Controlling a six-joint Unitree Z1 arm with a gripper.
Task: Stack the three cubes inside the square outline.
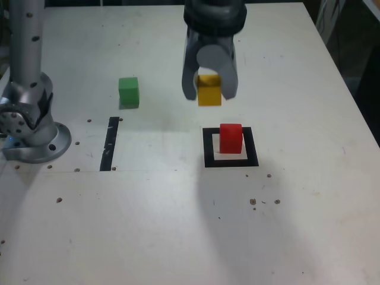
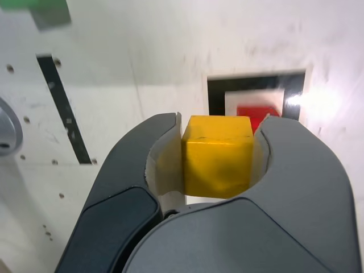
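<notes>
While the arm hangs over the table (image 1: 309, 225):
Gripper (image 1: 209, 94): clamped on the yellow cube (image 1: 209, 90), held clear of the surface, just beyond the square outline (image 1: 252, 155).
Red cube (image 1: 231, 138): inside the outline.
Green cube (image 1: 128, 92): left of centre in the exterior view, well apart.
Tape strip (image 1: 109, 143): left of the outline.
Arm base (image 1: 29, 127): far left edge.
Writing: none legible.

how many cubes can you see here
3: the red cube sits inside the square outline, the yellow cube is held in the tool, the green cube rests on the table.
</notes>
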